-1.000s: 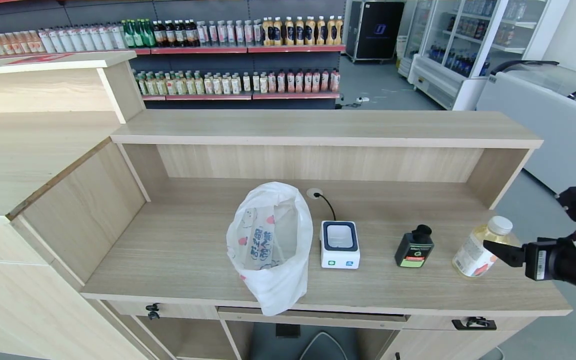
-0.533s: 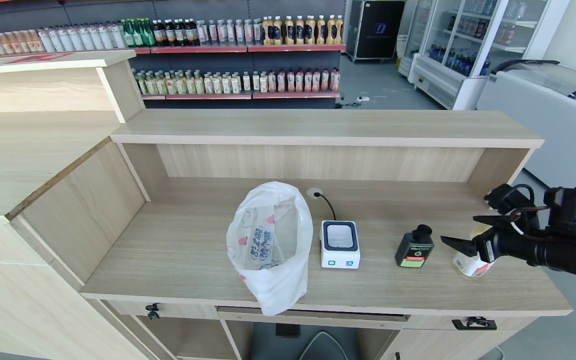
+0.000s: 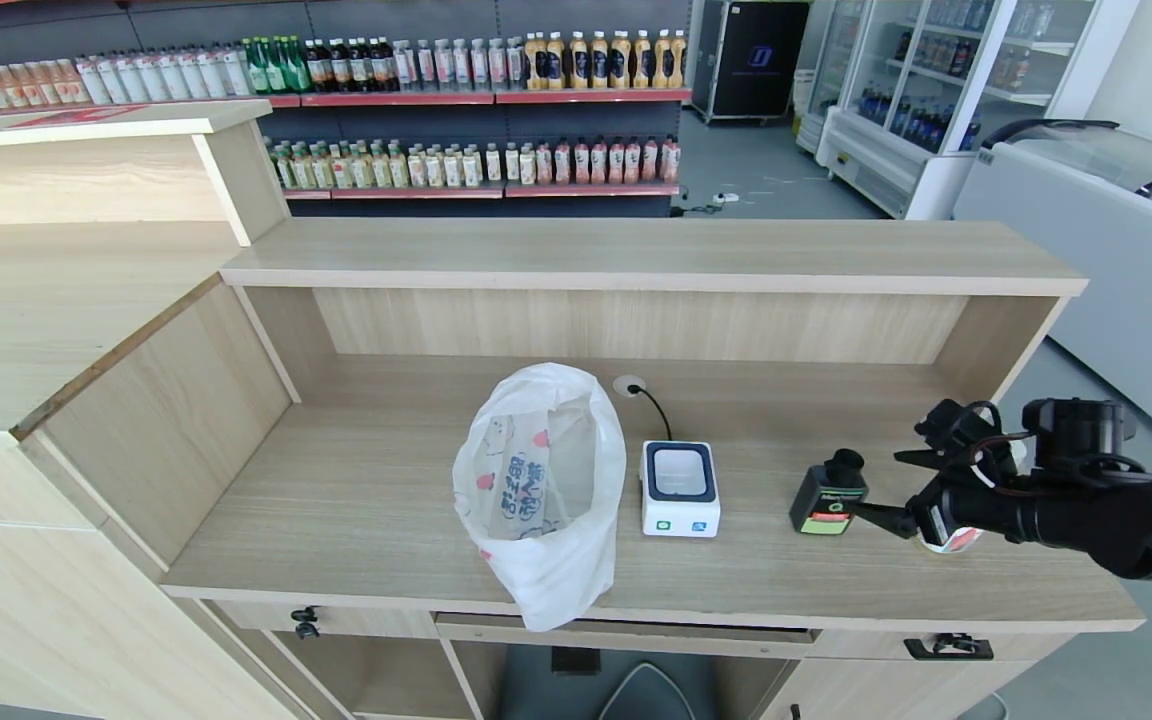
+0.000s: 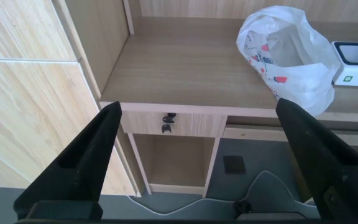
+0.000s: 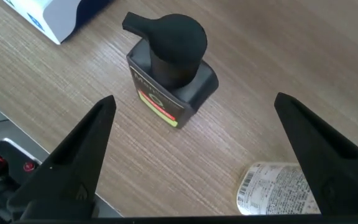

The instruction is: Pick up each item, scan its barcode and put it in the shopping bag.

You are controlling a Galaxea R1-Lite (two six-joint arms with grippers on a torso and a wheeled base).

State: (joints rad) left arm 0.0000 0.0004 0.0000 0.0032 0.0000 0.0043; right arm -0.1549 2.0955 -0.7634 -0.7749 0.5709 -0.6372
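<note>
The right arm has swung in from the counter's right end over the last second. The right gripper [image 3: 881, 485] now sits low over the wood just beside the black bottle [image 3: 828, 495], having passed in front of the clear bottle [image 3: 951, 541]. That bottle stood in plain sight a second ago. Now only a strip of its label peeks out beneath the wrist in the head view.

The jaws are spread wide and hold nothing. My reading is that the black bottle is the item being lined up for the first pick — no grasp has begun.

The right wrist view adds what the head view cannot. The black bottle, upright with its spouted cap, lies between the two open fingers but apart from both. The clear bottle's printed barcode is readable at the frame's edge, close behind the gripper.

The barcode scanner [image 3: 679, 488] stands between the black bottle and the white shopping bag [image 3: 541, 490], whose mouth gapes upward, ready to receive.

The left wrist view shows the left gripper [image 4: 199, 107] — also open and empty — hanging off the counter [image 3: 336, 500] at its left front corner, looking across at the bag and scanner.
</note>
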